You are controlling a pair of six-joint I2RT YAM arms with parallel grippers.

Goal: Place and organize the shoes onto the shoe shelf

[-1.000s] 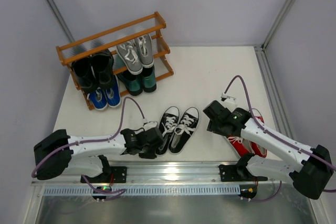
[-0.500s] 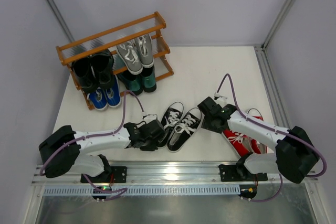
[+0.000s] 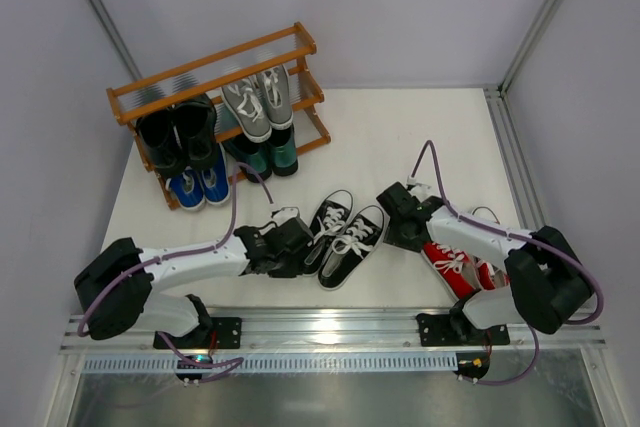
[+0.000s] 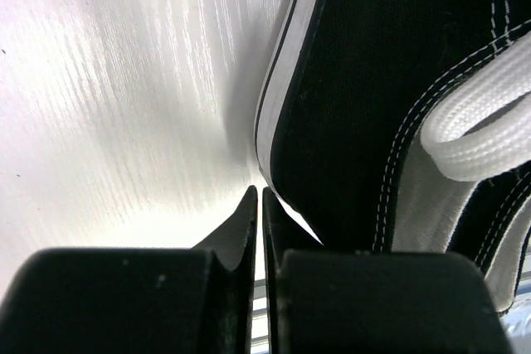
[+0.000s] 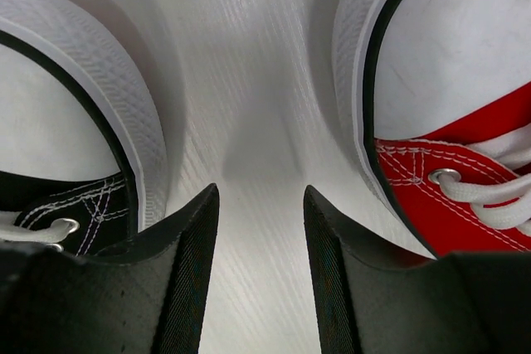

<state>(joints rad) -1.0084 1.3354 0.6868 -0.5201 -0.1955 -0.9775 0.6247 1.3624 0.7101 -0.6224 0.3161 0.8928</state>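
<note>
While the left jaws, pressed shut, sit against the left side of the black-and-white sneakers (image 3: 342, 237), the right jaws stand part open, gripping nothing, over bare surface (image 5: 249, 80) between that pair and the red sneakers (image 3: 462, 265). Toes point away. Beyond the pair, the shelf (image 3: 215, 65) holds four pairs.

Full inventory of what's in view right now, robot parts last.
shoe shelf: 1, orange-brown, far left of table
grey sneakers: 1 pair, grey, shelf middle right
black loafers: 1 pair, black, shelf middle left
blue sneakers: 1 pair, blue, shelf bottom left
dark green loafers: 1 pair, dark green, shelf bottom right
black-and-white sneakers: 1 pair, table, near centre
red sneakers: 1 pair, table, near right
table: 1, white
left claw: black, shut, beside black-and-white pair
right claw: black, open, between black-and-white and red toes
</note>
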